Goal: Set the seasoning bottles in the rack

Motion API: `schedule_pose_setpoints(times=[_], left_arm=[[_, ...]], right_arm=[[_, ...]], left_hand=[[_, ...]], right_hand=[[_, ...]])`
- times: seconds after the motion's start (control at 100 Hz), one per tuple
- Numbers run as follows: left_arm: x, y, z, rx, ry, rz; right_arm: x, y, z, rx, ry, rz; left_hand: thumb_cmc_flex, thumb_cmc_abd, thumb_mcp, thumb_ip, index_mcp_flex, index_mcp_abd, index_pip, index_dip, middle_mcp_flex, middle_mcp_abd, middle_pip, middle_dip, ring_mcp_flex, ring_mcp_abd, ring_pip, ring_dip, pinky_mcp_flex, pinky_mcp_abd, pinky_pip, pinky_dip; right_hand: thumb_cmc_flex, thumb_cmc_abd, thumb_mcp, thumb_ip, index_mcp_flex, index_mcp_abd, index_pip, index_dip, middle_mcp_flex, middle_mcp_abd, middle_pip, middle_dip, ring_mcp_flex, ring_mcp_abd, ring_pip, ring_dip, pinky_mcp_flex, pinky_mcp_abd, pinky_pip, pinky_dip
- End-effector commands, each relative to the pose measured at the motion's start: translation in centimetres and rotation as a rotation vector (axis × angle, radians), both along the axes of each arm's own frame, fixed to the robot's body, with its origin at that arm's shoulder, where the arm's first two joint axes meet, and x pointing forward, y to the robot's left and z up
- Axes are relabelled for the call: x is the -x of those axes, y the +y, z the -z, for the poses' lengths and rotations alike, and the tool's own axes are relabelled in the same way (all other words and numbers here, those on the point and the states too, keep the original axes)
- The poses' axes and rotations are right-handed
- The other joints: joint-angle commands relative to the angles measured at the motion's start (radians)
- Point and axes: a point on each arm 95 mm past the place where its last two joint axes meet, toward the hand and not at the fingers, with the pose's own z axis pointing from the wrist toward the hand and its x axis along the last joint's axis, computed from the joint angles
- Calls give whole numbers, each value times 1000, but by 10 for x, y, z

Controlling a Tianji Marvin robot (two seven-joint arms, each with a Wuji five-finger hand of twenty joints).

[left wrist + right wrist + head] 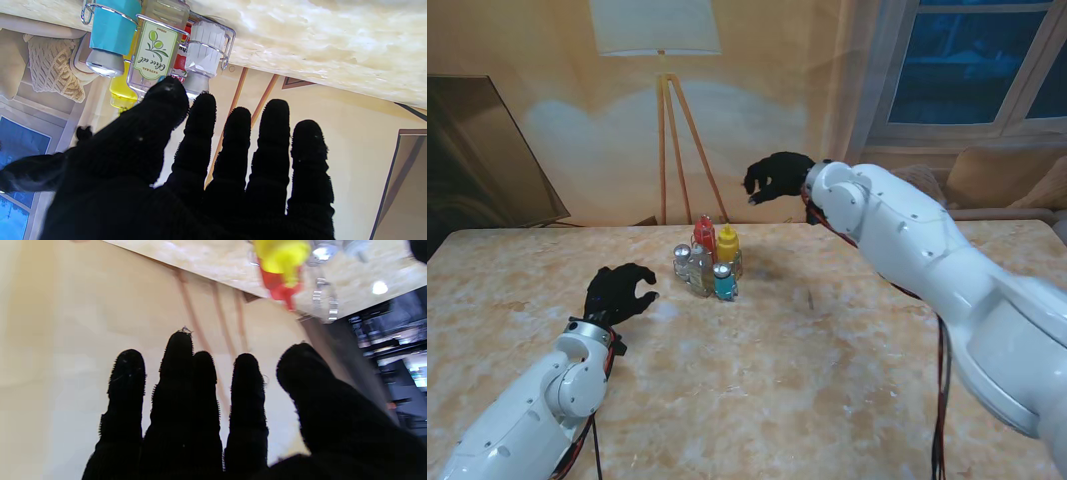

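Marbled beige table fronts a wall with a floor lamp and window. Bottles fill the wire rack at centre. Left hand near, right hand raised far: both spread, empty.

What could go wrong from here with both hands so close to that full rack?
The left hand sits open beside the wire rack, fingers aimed at the olive oil bottle; a forward sweep could shove or tip the rack. The right hand hangs open beyond the tall yellow bottle and red bottle; pulling back low might clip their tops.
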Motion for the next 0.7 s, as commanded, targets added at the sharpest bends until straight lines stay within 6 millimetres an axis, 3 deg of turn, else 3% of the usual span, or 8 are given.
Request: schedule_pose_setpoints(times=[0.0,0.28,0.69], left_arm=[[2,-4,2,-2,16,13],[2,-14,2,1,36,30],[3,-25,-1,17,53,51]], right_arm=[[22,-21,10,9,-6,-44],[73,-71,19,-53,-37,-3],[125,-100,54,-116,-78,40]], left_hand=[[-2,-1,19,-19,-10,-7,14,-5,-15,-5,7,5,-9,-7,-1,2,-9,-4,2,12],[-3,3,18,-18,-12,-7,11,-6,-16,-7,7,5,-9,-8,-1,3,-8,-4,2,12],[-9,12,26,-11,-19,-2,-11,-15,-15,-6,7,5,-9,-7,-2,2,-8,-6,0,11]], right_hand=[[-5,28,-26,15,16,-8,-4,1,27,-6,-42,-31,-1,-3,-26,-31,-5,-13,-10,-13],[15,42,-68,14,40,-17,12,-19,65,-4,-78,-56,9,2,-47,-55,-6,-18,-26,-34],[37,57,-96,12,50,-22,50,-32,85,-3,-73,-52,18,2,-38,-55,-5,-24,-28,-48]])
